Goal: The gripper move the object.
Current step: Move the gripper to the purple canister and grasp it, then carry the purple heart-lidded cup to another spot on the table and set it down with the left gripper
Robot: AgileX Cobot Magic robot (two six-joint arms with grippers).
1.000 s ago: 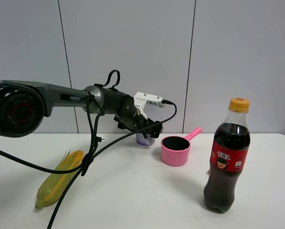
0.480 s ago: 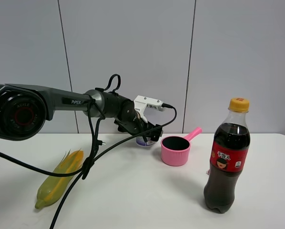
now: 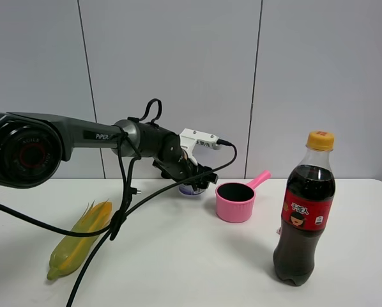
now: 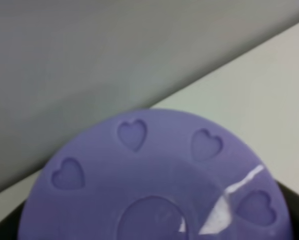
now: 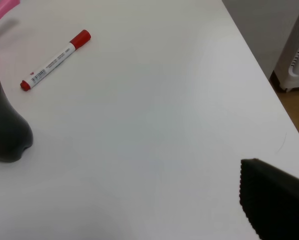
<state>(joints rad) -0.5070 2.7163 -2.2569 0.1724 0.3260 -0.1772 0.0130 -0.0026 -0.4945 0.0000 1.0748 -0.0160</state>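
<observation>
at the back of the white table: small round lilac-lidded tub
black two-jaw gripper: we see it clamped on that tub

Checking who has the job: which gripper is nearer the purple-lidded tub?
Left. The left gripper is shut on the tub; the right gripper hangs over the table beyond the cola bottle, far from it.

Frontal overview, left wrist against object, right downward

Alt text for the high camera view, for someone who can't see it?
The left hand is closed on a small purple-lidded tub at the back of the table, beside a pink cup. A cola bottle stands front right, a corn cob lies front left.
</observation>
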